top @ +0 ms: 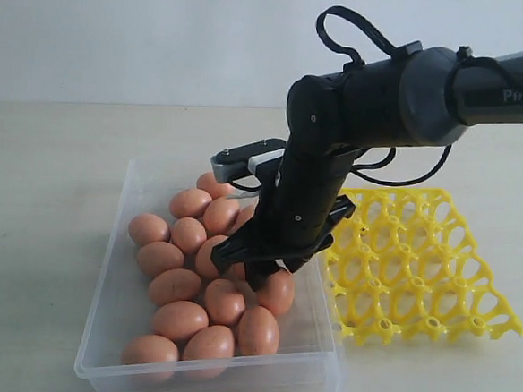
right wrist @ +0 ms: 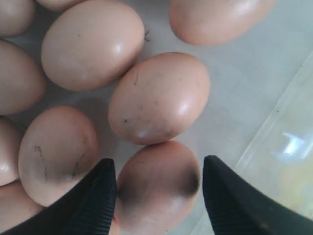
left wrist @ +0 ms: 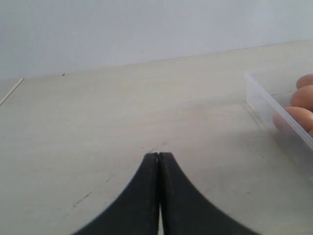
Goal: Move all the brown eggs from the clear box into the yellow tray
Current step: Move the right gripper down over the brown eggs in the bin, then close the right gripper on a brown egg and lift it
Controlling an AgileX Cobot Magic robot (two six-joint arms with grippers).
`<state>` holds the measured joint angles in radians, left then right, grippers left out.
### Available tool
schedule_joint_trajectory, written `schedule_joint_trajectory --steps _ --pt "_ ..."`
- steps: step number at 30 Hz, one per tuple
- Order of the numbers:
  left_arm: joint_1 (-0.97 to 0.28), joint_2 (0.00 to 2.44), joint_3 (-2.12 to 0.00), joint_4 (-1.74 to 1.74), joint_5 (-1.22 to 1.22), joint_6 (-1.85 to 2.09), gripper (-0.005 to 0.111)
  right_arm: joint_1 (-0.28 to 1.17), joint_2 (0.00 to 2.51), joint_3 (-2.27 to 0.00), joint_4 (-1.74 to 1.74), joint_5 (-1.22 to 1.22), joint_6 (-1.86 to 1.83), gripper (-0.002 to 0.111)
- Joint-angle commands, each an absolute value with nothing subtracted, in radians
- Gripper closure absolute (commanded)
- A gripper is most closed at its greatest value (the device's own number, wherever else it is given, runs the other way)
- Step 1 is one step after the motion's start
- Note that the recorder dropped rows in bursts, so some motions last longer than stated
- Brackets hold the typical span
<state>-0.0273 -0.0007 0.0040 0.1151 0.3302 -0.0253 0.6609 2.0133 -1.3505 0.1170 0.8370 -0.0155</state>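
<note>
Right gripper (right wrist: 157, 161) straddles, fingers spread, one half-cropped brown egg (right wrist: 156, 196) inside the clear box (top: 213, 377), contact unclear; left gripper (left wrist: 159, 155), fingers pressed together, sits outside it.

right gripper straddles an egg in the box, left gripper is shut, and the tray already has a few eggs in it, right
No: the tray holds no eggs; the exterior view shows every visible cup bare. The rest stands: the right gripper straddles an egg in the box, and the left gripper is shut.
</note>
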Motion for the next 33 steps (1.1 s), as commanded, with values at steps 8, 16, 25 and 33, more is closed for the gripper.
schedule_joint_trajectory --steps 8,16,25,33 --pt "-0.029 0.0 0.0 0.117 0.316 -0.031 0.107 0.655 2.082 -1.355 0.185 0.841 -0.021 0.055" --pt "-0.029 0.0 0.0 0.117 0.316 -0.031 0.107 0.655 2.041 -1.355 0.174 0.799 -0.063 0.108" --pt "-0.029 0.0 0.0 0.117 0.316 -0.031 0.107 0.655 1.809 -1.353 0.063 0.711 -0.065 0.108" --pt "-0.029 0.0 0.0 0.117 0.316 -0.031 0.107 0.536 1.673 -1.217 0.0 0.433 -0.024 0.108"
